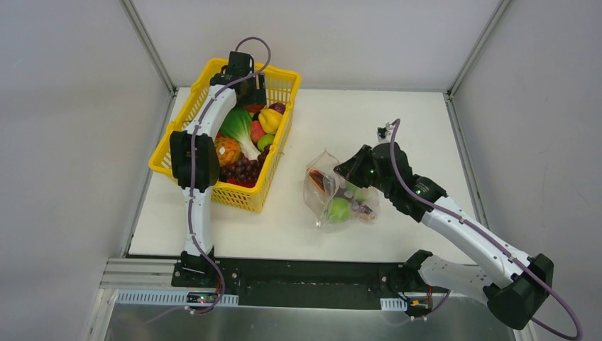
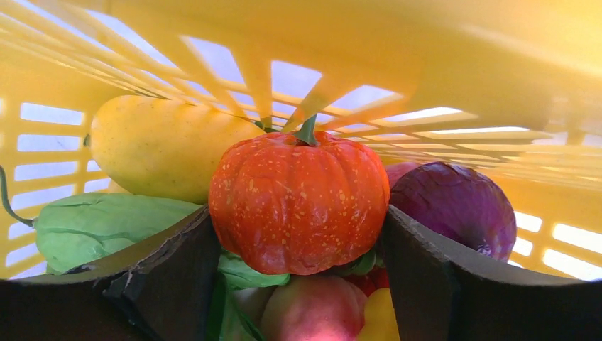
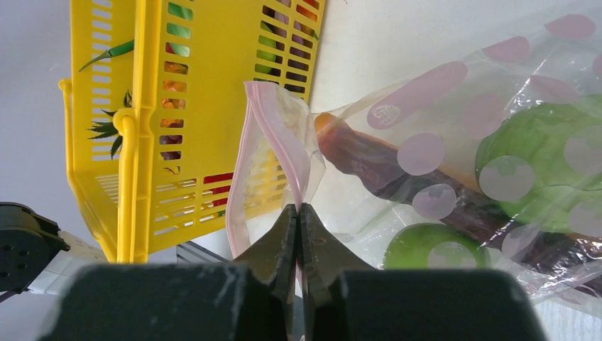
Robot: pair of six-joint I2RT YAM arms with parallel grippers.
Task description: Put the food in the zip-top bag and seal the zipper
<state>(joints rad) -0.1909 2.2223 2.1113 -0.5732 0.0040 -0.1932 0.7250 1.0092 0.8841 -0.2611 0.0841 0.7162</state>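
The food lies heaped in the yellow mesh basket (image 1: 186, 114): leafy greens (image 1: 238, 128), purple grapes (image 1: 241, 170), a yellow fruit (image 1: 270, 119). My left gripper (image 1: 250, 96) reaches into the far end of the basket. In the left wrist view the left gripper (image 2: 297, 213) stands open, one finger close against each flank of an orange pumpkin (image 2: 298, 185) that rests on other food. The zip-top bag (image 1: 319, 195) lies on the table with a green apple (image 1: 339, 209) inside. My right gripper (image 3: 298, 209) is shut on the pink zipper (image 3: 273, 121), holding the mouth up.
A yellow squash (image 2: 156, 145), a green pepper (image 2: 99, 227) and a purple cabbage (image 2: 454, 206) crowd the pumpkin against the basket wall (image 2: 341, 42). A long dark vegetable (image 3: 397, 170) also lies in the bag. The basket (image 3: 135, 128) stands just left of the bag's mouth.
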